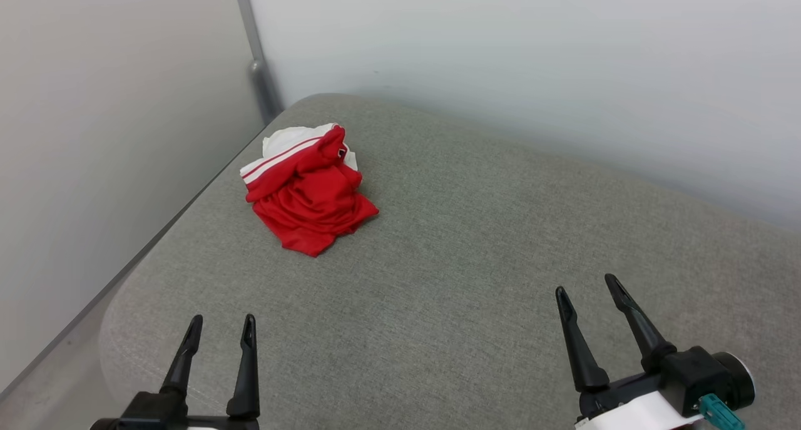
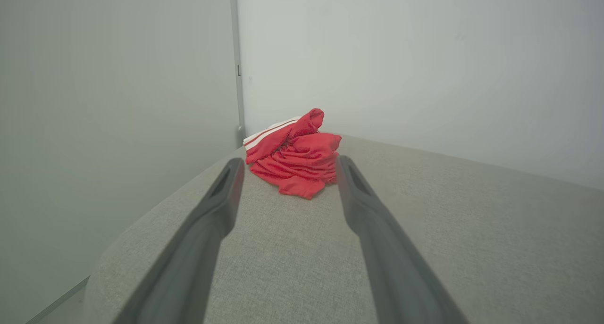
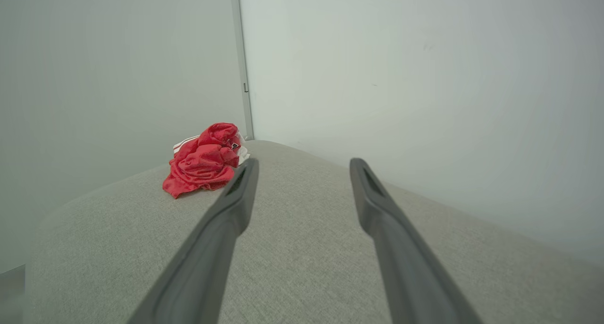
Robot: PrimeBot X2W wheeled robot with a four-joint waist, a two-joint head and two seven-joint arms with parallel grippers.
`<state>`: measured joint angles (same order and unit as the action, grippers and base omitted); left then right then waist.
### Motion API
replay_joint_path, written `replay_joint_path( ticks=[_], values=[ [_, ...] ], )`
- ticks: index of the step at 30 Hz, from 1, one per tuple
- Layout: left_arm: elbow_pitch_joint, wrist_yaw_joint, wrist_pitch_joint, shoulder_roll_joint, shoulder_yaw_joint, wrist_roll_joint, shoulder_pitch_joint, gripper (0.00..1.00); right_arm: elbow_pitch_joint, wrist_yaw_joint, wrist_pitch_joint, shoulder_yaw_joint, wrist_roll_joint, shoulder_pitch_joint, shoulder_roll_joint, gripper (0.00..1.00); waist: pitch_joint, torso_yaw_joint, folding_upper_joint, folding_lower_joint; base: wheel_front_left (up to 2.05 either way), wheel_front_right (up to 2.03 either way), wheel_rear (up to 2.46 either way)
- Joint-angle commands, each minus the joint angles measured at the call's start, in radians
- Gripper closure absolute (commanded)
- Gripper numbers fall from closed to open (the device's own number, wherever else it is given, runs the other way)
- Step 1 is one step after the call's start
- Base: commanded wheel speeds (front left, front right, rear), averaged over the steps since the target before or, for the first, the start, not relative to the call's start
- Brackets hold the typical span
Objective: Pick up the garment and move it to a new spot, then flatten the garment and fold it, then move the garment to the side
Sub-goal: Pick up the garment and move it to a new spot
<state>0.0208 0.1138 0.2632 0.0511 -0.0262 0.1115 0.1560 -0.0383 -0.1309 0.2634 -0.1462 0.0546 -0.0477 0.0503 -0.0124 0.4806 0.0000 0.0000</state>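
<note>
Lying as a crumpled heap near the far left corner of the bench [image 1: 469,261], the garment [image 1: 310,192] is a bright red shirt of thin, slightly shiny cloth with many soft folds. On its far side a white part shows, with narrow red stripes along the edge, and a small dark mark sits near the top of the heap. One pointed red corner lies flat toward the robot. The bench has a thick padded top covered in grey woven fabric with a fine grain, and its corners are rounded. Pale smooth walls [image 1: 532,54] stand behind it and to the left, and a thin grey metal strip [image 1: 253,48] runs up where they meet. The left gripper [image 1: 223,318] is over the near left part of the bench, its two long, dark, tapering fingers [image 1: 245,367] apart with nothing between them. The right gripper [image 1: 584,283] is at the near right, its fingers also spread and empty. Both are well apart from the garment.
</note>
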Motion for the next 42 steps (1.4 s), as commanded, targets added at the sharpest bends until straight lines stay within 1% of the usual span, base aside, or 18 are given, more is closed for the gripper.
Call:
replay_joint_path(
  ticks=[1,6,8,13,17,20,21,25,27,29,32,36,40,42],
  values=[
    [0.002,0.000,0.002,-0.001,-0.003,0.006,-0.011,0.00,0.004,0.000,0.002,0.002,-0.006,-0.004,0.000,0.00,0.008,-0.008,0.0000,0.0000,0.00,0.00,0.00],
    [0.017,0.000,0.002,-0.001,-0.014,0.033,-0.068,0.00,0.019,0.000,0.002,0.019,-0.031,0.017,0.000,0.00,0.058,-0.027,0.0000,0.0000,0.00,0.00,0.00],
    [0.002,-0.004,0.002,-0.001,-0.031,0.066,-0.094,0.00,0.027,0.000,0.002,0.021,-0.049,0.032,0.000,0.00,0.087,-0.041,0.0000,0.0000,0.00,0.00,0.00],
    [-0.059,0.005,0.002,0.001,-0.072,0.060,-0.198,0.00,0.047,0.000,0.002,0.034,-0.096,0.054,0.000,0.00,0.163,-0.083,0.0000,0.0000,0.00,0.00,0.00],
    [-0.162,0.013,0.002,0.062,-0.089,0.088,-0.316,0.00,0.071,0.000,0.002,0.041,-0.140,0.079,0.000,0.00,0.237,-0.123,0.0000,0.0000,0.00,0.00,0.00],
    [-0.265,0.015,-0.027,0.147,-0.084,0.131,-0.434,0.00,0.090,0.000,0.002,0.050,-0.172,0.094,0.000,0.00,0.294,-0.152,0.0000,0.0000,0.00,0.00,0.00],
    [-0.296,0.016,-0.056,0.184,-0.076,0.150,-0.471,0.00,0.097,0.000,0.002,0.049,-0.186,0.101,0.001,0.00,0.314,-0.163,0.0000,0.0000,0.00,0.00,0.00],
    [-0.406,0.016,-0.168,0.340,-0.008,0.222,-0.613,0.00,0.124,0.000,0.002,0.056,-0.227,0.115,0.014,0.00,0.383,-0.202,0.0000,0.0000,0.00,0.00,0.00],
    [-0.449,0.016,-0.223,0.406,0.035,0.281,-0.677,0.00,0.132,0.000,0.002,0.060,-0.243,0.119,0.017,0.00,0.415,-0.220,0.0000,0.0000,0.00,0.00,0.00],
    [-0.491,0.016,-0.299,0.473,0.079,0.351,-0.729,0.00,0.140,0.000,0.002,0.063,-0.251,0.122,0.018,0.00,0.445,-0.238,0.0000,0.0000,0.00,0.00,0.00],
    [-0.537,0.015,-0.435,0.542,0.127,0.486,-0.802,0.00,0.152,0.000,0.002,0.070,-0.263,0.132,0.021,0.00,0.488,-0.262,0.0000,0.0000,0.00,0.00,0.00],
    [-0.554,0.015,-0.571,0.627,0.165,0.639,-0.875,0.00,0.164,0.000,0.002,0.078,-0.270,0.138,0.023,0.00,0.541,-0.291,0.0000,0.0000,0.00,0.00,0.00],
    [-0.570,0.015,-0.717,0.687,0.205,0.780,-0.928,0.00,0.176,0.000,0.002,0.073,-0.273,0.148,0.022,0.00,0.585,-0.313,0.0000,0.0000,0.00,0.00,0.00],
    [-0.583,0.015,-0.769,0.713,0.214,0.829,-0.953,0.00,0.178,0.000,0.002,0.070,-0.278,0.155,0.021,0.00,0.607,-0.323,0.0000,0.0000,0.00,0.00,0.00]
  ],
)
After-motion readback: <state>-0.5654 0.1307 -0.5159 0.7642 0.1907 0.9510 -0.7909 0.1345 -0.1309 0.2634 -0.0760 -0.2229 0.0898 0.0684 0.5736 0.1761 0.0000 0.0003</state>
